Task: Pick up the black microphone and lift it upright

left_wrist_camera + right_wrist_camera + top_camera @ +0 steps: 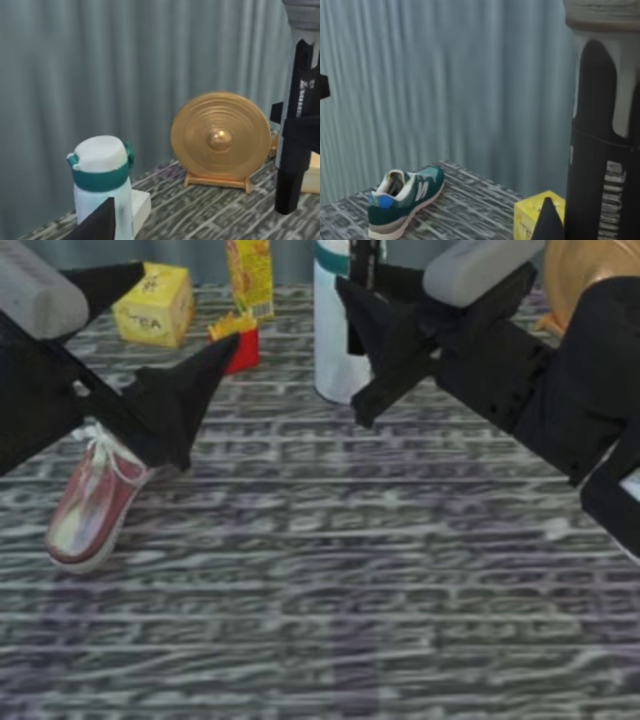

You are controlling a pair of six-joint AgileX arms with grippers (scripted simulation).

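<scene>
The black microphone is pinched upright by the right gripper, upper centre, evidently lifted; the left gripper is open and empty.

A grey patterned table is carrying a red sneaker, yellow tea box, white bottle, gold disc and green sneaker.

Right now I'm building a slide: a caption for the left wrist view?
The black microphone held upright in the right gripper, beside a golden gong and white bottle.
</scene>
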